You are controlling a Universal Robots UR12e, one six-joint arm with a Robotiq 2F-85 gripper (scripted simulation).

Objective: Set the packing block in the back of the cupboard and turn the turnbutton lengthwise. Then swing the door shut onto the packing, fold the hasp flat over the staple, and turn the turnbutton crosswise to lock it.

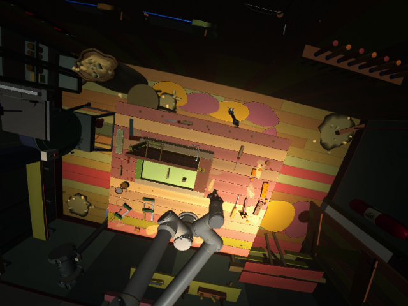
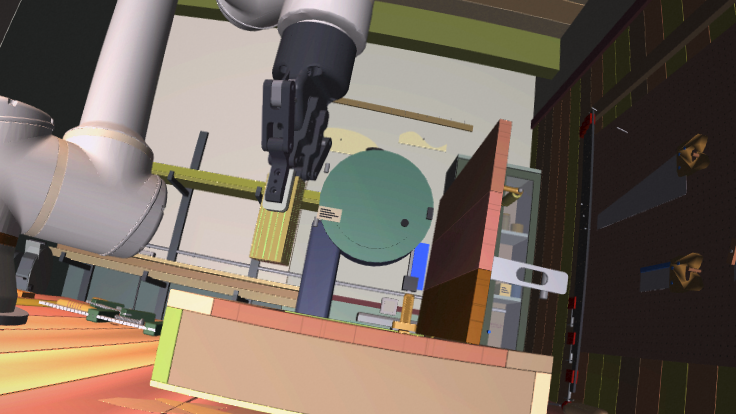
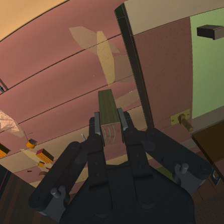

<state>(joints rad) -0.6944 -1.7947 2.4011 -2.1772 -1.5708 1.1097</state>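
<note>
The packing block (image 2: 277, 225) hangs in the air above the near wall of the cupboard (image 2: 350, 355), clear of it. It is a long pale-green wooden bar (image 3: 108, 113). My gripper (image 2: 285, 193) has its two fingers clamped on the block's upper end (image 3: 109, 130). The cupboard lies on the bench with its light-green inside (image 1: 169, 174) facing up. Its door (image 2: 466, 231) stands open, upright at the far side. The grey hasp (image 2: 530, 277) sticks out from the door's edge. The brass turnbutton (image 3: 184, 120) sits on the cupboard's rim.
Behind the cupboard stand a round green machine (image 2: 375, 206) and a shelf unit. Clamps, screwdrivers (image 1: 240, 154) and small orange boxes (image 1: 264, 189) lie scattered on the striped bench. A saw board hangs on the right.
</note>
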